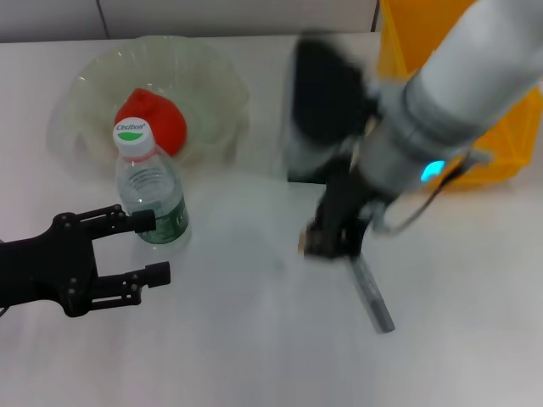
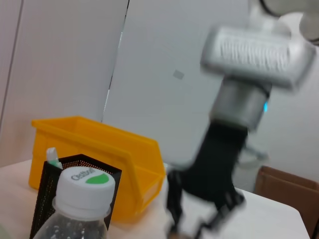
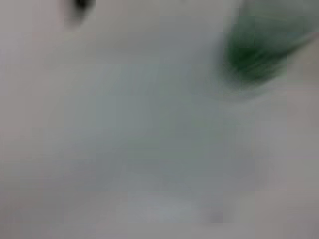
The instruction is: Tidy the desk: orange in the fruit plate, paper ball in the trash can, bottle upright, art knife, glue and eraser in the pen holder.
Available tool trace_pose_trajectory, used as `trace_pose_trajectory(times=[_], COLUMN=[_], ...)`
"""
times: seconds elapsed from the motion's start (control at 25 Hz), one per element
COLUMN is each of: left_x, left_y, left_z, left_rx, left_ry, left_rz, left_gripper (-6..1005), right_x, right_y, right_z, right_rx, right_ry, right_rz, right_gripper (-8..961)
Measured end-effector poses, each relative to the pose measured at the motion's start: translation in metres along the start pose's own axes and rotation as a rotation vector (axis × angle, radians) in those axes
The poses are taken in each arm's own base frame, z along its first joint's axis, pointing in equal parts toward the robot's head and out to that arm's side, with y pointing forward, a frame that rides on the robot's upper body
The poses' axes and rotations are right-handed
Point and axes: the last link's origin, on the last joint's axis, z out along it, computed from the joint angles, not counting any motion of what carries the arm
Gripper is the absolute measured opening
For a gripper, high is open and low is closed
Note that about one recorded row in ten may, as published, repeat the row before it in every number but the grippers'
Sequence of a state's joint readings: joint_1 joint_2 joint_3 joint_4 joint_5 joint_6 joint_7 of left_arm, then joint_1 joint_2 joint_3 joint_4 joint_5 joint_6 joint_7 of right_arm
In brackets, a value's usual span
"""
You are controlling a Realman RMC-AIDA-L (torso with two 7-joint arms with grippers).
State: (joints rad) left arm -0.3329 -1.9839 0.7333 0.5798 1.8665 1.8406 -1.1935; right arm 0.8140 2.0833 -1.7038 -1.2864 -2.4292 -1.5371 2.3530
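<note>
Bottle (image 1: 151, 188) is upright on the desk (image 1: 254, 339), just in front of the plate (image 1: 85, 93) where the orange (image 1: 153, 123) sits. Left end effector (image 1: 153, 248) spread wide just beside the bottle, gripping nothing. Right end effector (image 1: 333, 240) low at the top end of the art knife (image 1: 372, 292); whether it grips, I cannot tell. Pen holder (image 2: 75, 164) stands by the yellow bin (image 1: 501, 144).

Bottle (image 1: 151, 191) blocks left tool (image 1: 146, 246); table (image 1: 246, 339) between arms open.
</note>
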Motion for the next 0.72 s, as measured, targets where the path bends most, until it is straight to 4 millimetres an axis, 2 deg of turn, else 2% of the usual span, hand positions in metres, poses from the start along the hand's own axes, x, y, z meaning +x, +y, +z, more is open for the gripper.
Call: trace_pose_trajectory(times=[0.08, 0.12, 0.16, 0.24, 0.28, 0.32, 0.56, 0.72], left_x=[0.000, 0.001, 0.001, 0.001, 0.001, 0.001, 0.002, 0.002], left_y=[0.000, 0.000, -0.001, -0.001, -0.001, -0.001, -0.001, -0.002], left_z=[0.000, 0.000, -0.001, -0.001, -0.001, 0.000, 0.001, 0.001], left_rx=[0.002, 0.006, 0.009, 0.012, 0.012, 0.011, 0.008, 0.006], left_ry=[0.002, 0.006, 0.009, 0.013, 0.013, 0.013, 0.013, 0.012], left_rz=[0.000, 0.000, 0.001, 0.002, 0.002, 0.002, 0.003, 0.004], left_gripper=[786, 786, 786, 786, 786, 786, 786, 787], right_x=[0.004, 0.010, 0.010, 0.017, 0.020, 0.026, 0.032, 0.031], right_y=[-0.017, -0.035, -0.035, -0.053, -0.059, -0.071, -0.083, -0.082], right_z=[-0.033, -0.059, -0.059, -0.072, -0.073, -0.065, -0.045, -0.043], right_rx=[0.110, 0.218, 0.218, 0.298, 0.318, 0.343, 0.344, 0.330], right_ry=[-0.099, -0.201, -0.201, -0.278, -0.295, -0.310, -0.305, -0.299], right_rz=[0.060, 0.129, 0.129, 0.198, 0.221, 0.269, 0.308, 0.308], right_gripper=[256, 256, 256, 256, 256, 257, 257, 429])
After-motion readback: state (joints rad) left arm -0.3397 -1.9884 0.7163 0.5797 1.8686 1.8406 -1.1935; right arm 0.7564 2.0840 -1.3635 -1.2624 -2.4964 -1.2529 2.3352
